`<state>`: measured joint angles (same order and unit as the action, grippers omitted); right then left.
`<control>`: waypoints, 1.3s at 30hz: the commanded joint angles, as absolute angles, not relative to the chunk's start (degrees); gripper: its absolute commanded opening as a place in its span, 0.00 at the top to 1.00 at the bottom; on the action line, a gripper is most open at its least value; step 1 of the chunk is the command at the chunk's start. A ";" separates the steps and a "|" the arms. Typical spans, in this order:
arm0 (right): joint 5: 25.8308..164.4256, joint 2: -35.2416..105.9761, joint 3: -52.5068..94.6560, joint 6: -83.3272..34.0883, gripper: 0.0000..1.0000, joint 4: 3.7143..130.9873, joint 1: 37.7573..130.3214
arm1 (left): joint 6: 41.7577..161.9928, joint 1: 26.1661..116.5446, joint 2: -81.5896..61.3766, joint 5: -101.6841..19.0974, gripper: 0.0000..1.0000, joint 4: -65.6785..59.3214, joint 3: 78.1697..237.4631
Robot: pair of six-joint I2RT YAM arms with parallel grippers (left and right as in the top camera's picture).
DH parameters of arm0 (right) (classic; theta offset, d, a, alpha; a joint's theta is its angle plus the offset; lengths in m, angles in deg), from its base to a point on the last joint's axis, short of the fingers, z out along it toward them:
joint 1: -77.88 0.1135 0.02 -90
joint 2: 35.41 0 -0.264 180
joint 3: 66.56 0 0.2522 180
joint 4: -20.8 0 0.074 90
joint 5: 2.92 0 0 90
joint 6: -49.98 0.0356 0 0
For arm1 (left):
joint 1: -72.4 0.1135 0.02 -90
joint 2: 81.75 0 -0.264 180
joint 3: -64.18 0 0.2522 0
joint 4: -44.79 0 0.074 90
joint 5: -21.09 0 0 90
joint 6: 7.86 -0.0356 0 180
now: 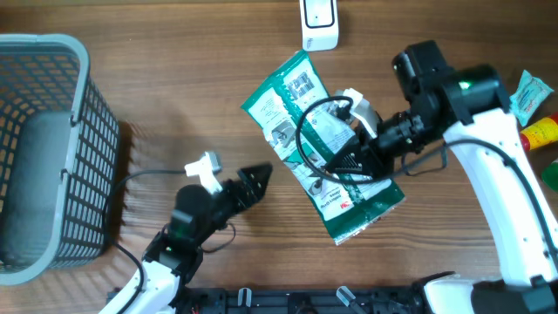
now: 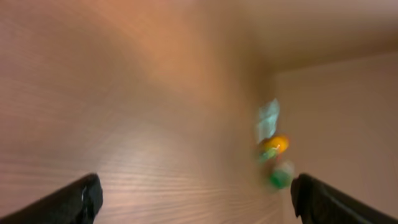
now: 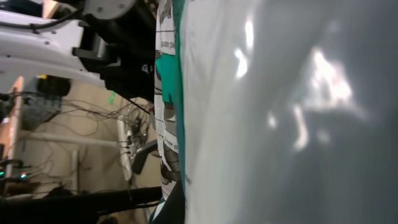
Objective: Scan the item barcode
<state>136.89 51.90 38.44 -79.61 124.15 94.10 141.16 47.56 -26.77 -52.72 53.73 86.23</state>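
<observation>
Black right gripper (image 1: 347, 164): clenched on the pouch (image 1: 288, 96), gripping it around mid-length from the pouch's right side. The pouch is green and white and lies on a slant in the overhead view, upper end up-left, lower end down-right. It looks raised off the wooden worktop (image 1: 174, 87); I cannot tell how far. A black cable (image 1: 302, 139) from the right arm loops across the pouch's face.

Right wrist view: the pouch (image 3: 280, 112) fills more than half the frame. Glossy pale surface with light glare, and a green printed band along its left margin. No barcode readable here.

Left gripper (image 1: 255, 180): released, jaws spread wide, nothing between them. It sits down-left of the pouch, near its lower half but apart from it. Left wrist view is blurred: the left gripper (image 2: 196, 199) shows only as two dark finger tips at the bottom corners, over bare worktop (image 2: 124, 93).

Scanner (image 1: 320, 22): white, just beyond the pouch's upper end, not touching it, cut off by the frame edge.

Grey mesh basket (image 1: 87, 131): well to the left of the pouch.

Small teal packet (image 1: 530, 92) and yellow-and-red bottle (image 1: 542, 131): well to the right of the pouch, beyond the right arm.
</observation>
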 commanded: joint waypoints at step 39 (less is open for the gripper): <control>70.81 49.72 34.46 -50.52 0.95 87.38 94.30 | 132.09 22.47 -39.27 -98.12 0.00 -19.69 118.89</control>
